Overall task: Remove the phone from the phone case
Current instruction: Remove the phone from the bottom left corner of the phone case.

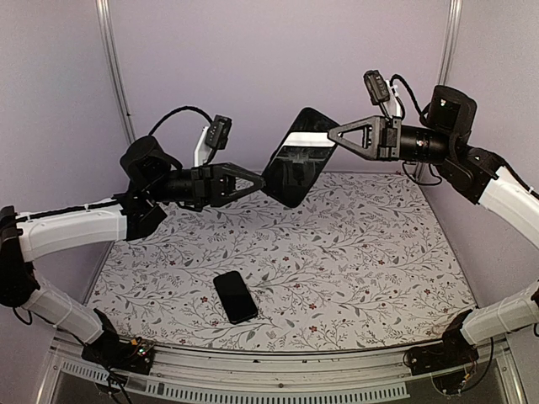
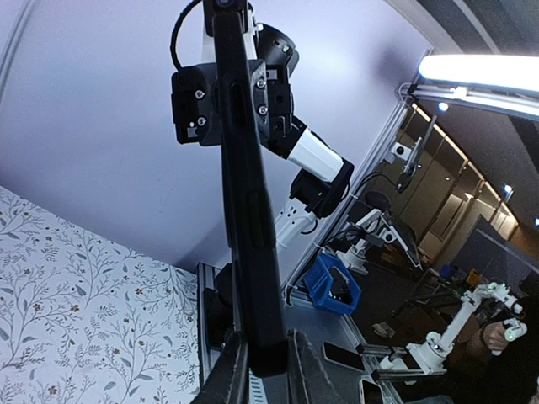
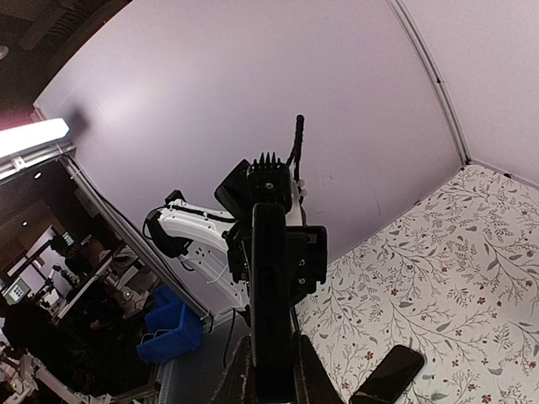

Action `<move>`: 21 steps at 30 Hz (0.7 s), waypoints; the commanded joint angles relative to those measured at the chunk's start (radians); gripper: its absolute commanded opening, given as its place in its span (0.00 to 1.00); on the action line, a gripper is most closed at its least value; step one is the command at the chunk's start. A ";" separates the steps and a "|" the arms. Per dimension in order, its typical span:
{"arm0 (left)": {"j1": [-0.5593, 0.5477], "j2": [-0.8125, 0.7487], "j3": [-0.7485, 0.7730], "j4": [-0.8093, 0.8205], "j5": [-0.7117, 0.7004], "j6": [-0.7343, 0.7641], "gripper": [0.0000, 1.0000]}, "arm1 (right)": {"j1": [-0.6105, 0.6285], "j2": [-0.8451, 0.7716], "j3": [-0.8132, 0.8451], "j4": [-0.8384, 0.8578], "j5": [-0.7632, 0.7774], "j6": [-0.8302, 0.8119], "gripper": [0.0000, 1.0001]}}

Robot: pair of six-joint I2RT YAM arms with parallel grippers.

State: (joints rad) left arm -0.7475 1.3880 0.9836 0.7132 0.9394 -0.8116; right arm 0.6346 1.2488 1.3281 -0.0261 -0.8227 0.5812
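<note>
The black phone case [image 1: 295,160] hangs tilted in the air above the front edge of the table, held at both ends. My left gripper [image 1: 263,178] is shut on its lower left end, and my right gripper [image 1: 330,133] is shut on its upper right end. In the left wrist view the phone case [image 2: 248,210] stands edge-on between the left gripper's [image 2: 265,358] fingers. The right wrist view shows the phone case [image 3: 272,295] edge-on in the right gripper [image 3: 271,370]. Its face is glossy; I cannot tell whether anything sits inside. A black phone [image 1: 235,296] lies flat on the table, also in the right wrist view [image 3: 387,374].
The table carries a floral-patterned cloth [image 1: 354,244], with lilac walls behind and at both sides. A metal rail [image 1: 278,364] runs along the near edge between the arm bases. Beyond the table a blue bin [image 2: 335,286] stands on another bench.
</note>
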 commanded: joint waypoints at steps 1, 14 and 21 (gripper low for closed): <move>-0.017 0.007 0.027 0.025 0.026 0.012 0.11 | 0.004 -0.006 0.003 0.077 -0.002 0.008 0.00; -0.042 -0.007 -0.022 0.392 0.193 -0.179 0.07 | 0.002 0.007 -0.018 0.104 -0.003 0.006 0.00; -0.077 -0.023 0.002 0.426 0.239 -0.175 0.08 | 0.002 0.018 -0.058 0.193 -0.048 0.082 0.00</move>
State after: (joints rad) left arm -0.7773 1.3941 0.9615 0.9764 1.0725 -0.9771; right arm 0.6491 1.2495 1.3025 0.0845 -0.9035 0.6312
